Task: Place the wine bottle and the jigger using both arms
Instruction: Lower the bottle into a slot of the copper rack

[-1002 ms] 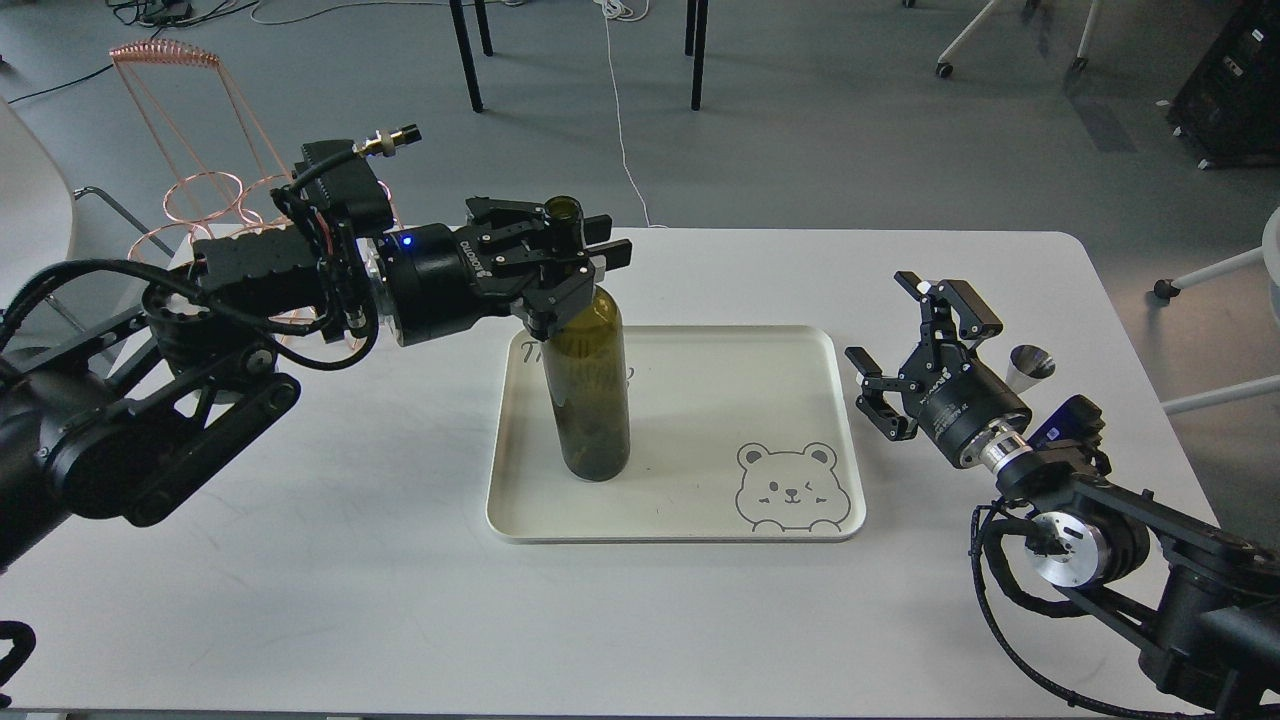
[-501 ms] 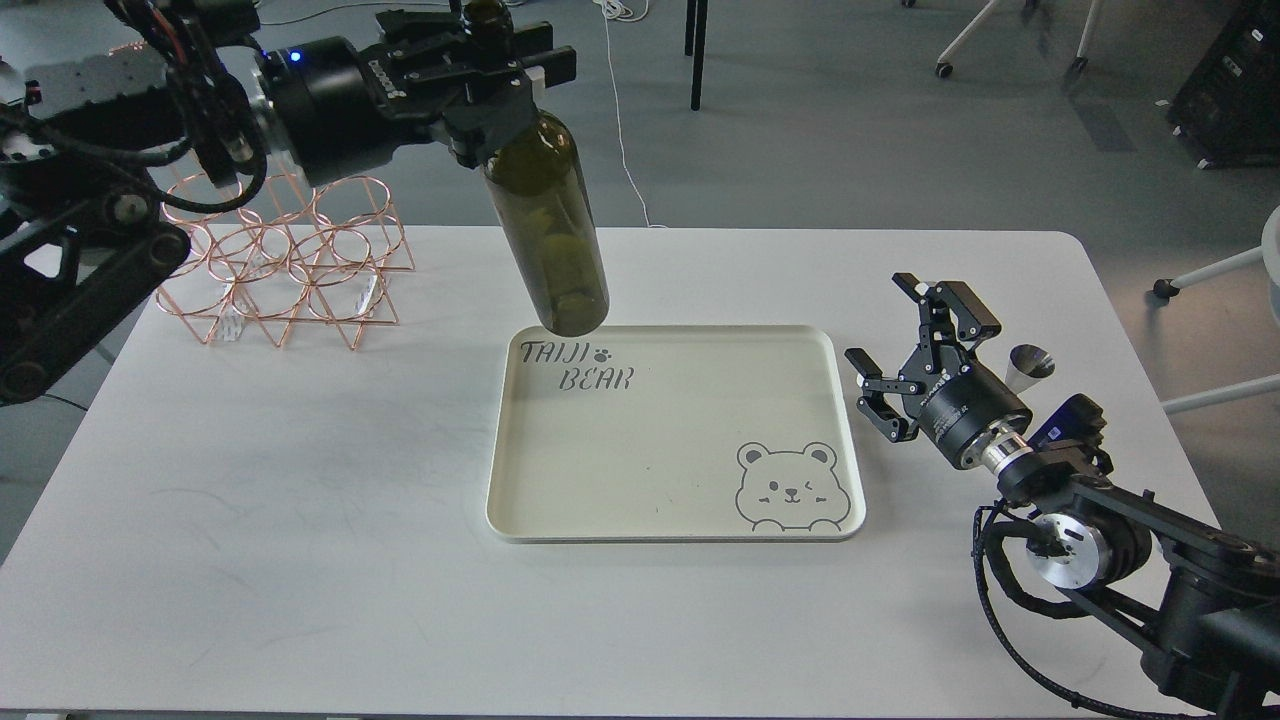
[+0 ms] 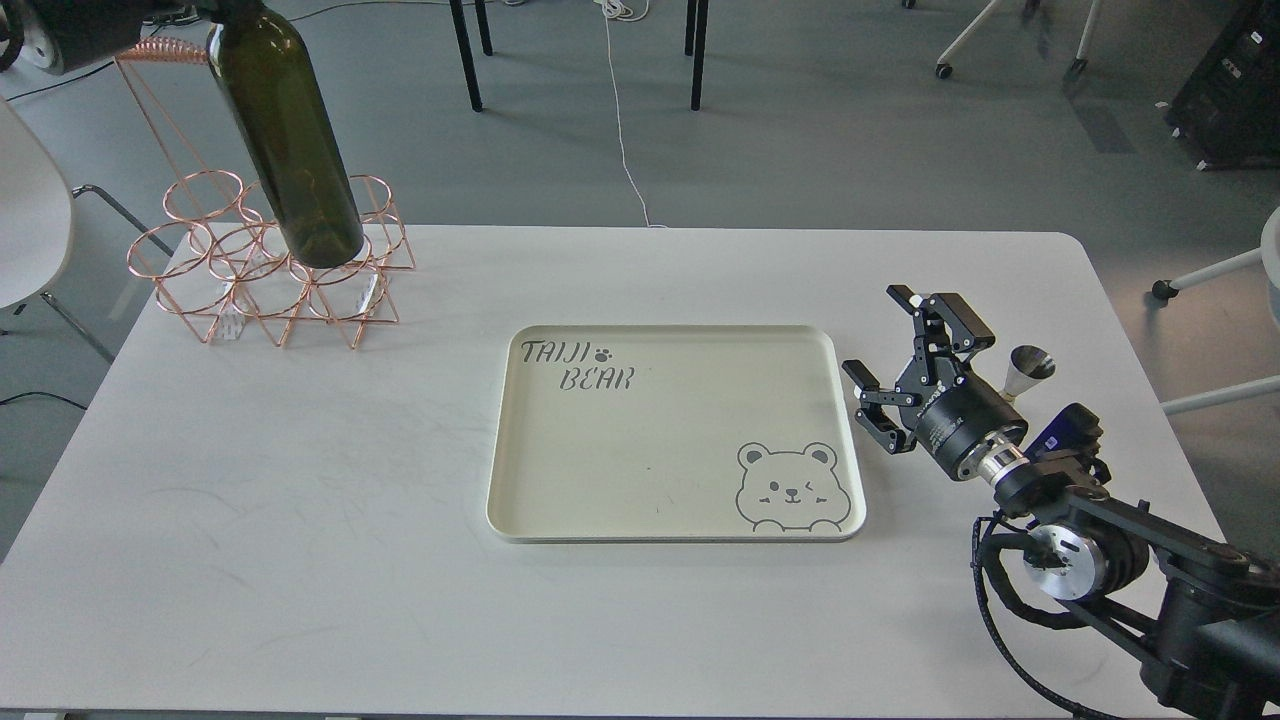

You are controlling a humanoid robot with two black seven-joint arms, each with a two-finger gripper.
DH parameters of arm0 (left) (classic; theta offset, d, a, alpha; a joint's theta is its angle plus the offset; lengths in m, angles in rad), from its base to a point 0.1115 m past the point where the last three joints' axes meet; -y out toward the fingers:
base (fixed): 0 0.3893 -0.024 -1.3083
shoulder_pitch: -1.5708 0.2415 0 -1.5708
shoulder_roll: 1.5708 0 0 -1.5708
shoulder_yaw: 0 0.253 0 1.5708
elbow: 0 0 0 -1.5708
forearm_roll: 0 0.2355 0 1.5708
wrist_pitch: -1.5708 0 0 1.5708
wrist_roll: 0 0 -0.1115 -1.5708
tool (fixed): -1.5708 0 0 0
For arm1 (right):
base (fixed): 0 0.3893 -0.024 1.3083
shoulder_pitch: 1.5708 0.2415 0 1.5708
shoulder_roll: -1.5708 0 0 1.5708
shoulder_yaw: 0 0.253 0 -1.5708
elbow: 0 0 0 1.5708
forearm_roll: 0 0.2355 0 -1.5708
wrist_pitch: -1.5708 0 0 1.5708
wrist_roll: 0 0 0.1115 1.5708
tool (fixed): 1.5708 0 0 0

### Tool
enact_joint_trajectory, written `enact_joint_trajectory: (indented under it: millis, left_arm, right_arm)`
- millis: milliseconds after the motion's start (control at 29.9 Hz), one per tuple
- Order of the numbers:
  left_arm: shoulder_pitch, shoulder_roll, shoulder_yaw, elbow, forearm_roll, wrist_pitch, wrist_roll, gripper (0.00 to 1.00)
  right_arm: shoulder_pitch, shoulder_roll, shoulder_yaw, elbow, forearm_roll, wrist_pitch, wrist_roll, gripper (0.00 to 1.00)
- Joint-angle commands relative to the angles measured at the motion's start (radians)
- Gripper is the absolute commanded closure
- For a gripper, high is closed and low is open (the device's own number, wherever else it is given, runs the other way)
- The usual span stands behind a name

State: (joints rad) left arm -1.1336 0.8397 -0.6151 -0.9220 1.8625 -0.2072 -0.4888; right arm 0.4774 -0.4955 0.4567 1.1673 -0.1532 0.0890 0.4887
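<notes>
The dark olive-green wine bottle hangs tilted in the air at the far left, its base over the copper wire rack. Its neck runs off the top edge. Only a black part of my left arm shows in the top left corner; its gripper is out of view. My right gripper is open and empty, low over the table just right of the cream tray. The small silver jigger stands on the table just behind and to the right of it, partly hidden by my wrist.
The tray with a bear drawing and "TAIJI BEAR" lettering lies mid-table with nothing on it. The rack of copper rings stands at the back left corner. A white chair is off the table's left edge.
My left arm has lifted the bottle off the tray and carried it up and left, over the wire rack. My right gripper has shifted slightly and stays open.
</notes>
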Motion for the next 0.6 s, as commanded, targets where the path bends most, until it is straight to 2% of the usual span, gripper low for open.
enact_joint_trajectory:
  millis: [0, 334, 568]
  left_arm:
    - [-0.014, -0.025, 0.044, 0.041, -0.005, 0.034, 0.000, 0.84]
    - [-0.008, -0.063, 0.049, 0.110, -0.009, 0.052, 0.000, 0.84]
    - [-0.015, -0.056, 0.080, 0.114, -0.013, 0.052, 0.000, 0.84]
  right_arm:
    - [0.000, 0.000, 0.002, 0.000, 0.000, 0.000, 0.000, 0.01]
    - [-0.007, -0.003, 0.005, 0.002, 0.001, 0.000, 0.000, 0.01]
    - [-0.007, -0.003, 0.005, 0.002, 0.001, 0.000, 0.000, 0.01]
